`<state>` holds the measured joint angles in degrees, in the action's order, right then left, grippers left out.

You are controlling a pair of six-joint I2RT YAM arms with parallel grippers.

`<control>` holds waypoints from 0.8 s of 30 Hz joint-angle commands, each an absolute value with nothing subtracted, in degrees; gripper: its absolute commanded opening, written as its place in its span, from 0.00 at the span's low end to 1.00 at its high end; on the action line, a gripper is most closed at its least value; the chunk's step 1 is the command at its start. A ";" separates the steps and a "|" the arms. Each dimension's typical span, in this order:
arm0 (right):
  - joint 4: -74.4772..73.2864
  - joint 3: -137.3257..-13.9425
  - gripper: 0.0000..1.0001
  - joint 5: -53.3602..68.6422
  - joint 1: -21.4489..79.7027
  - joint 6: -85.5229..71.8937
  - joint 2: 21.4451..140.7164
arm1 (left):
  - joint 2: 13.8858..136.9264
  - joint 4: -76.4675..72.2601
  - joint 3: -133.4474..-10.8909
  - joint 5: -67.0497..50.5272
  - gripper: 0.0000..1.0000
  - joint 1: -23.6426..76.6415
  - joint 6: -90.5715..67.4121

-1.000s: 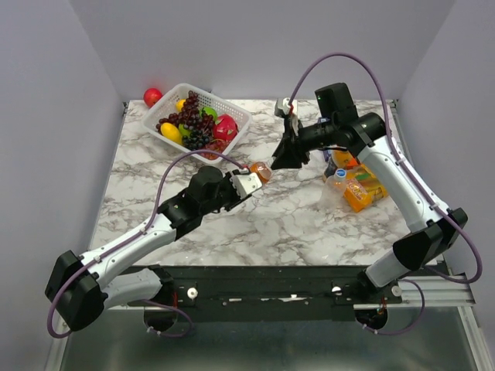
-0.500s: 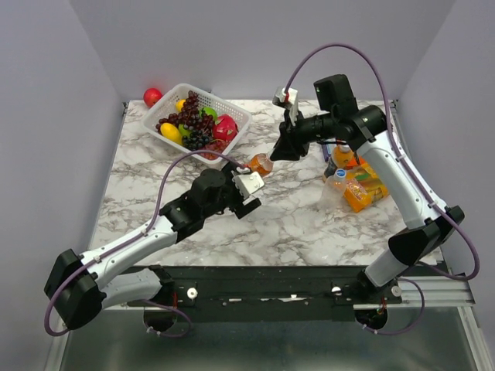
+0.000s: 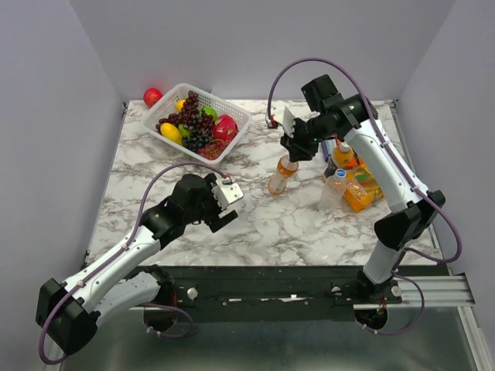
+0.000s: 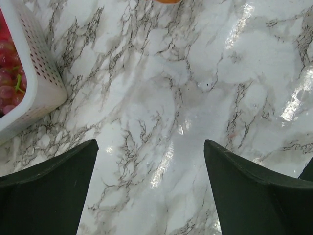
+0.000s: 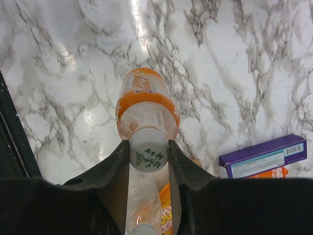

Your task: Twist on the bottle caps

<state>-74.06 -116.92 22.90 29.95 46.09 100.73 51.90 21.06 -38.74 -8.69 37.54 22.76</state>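
Right tool [image 5: 148,147] clamps the white cap [image 5: 148,156] atop an orange bottle [image 5: 146,105].

Left arm [image 3: 116,259] and right arm [image 3: 398,182]: white link shells, black joint housings. Purple cable [image 3: 164,171] runs along the left one, matching purple cable [image 3: 309,61] on the right. Wrist-view fingers [image 4: 49,196] matte black, wedge-shaped. Bases bolted to black rail [image 3: 271,294].

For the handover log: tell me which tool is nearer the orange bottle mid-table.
Right. The right tool is clamped on the cap of the orange bottle from above; the left tool hangs open, apart, toward the near-left.
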 commanded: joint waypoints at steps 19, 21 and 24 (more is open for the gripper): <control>-76.55 -111.36 0.27 14.85 30.15 45.88 103.71 | 54.84 19.51 -38.32 -10.28 0.99 36.21 21.00; -76.81 -111.53 0.31 14.85 30.15 45.53 104.15 | 54.93 19.60 -38.41 -10.46 0.99 36.21 21.01; -76.56 -111.36 0.37 15.29 30.15 45.18 104.15 | 55.19 19.34 -38.41 -10.63 0.99 36.21 21.01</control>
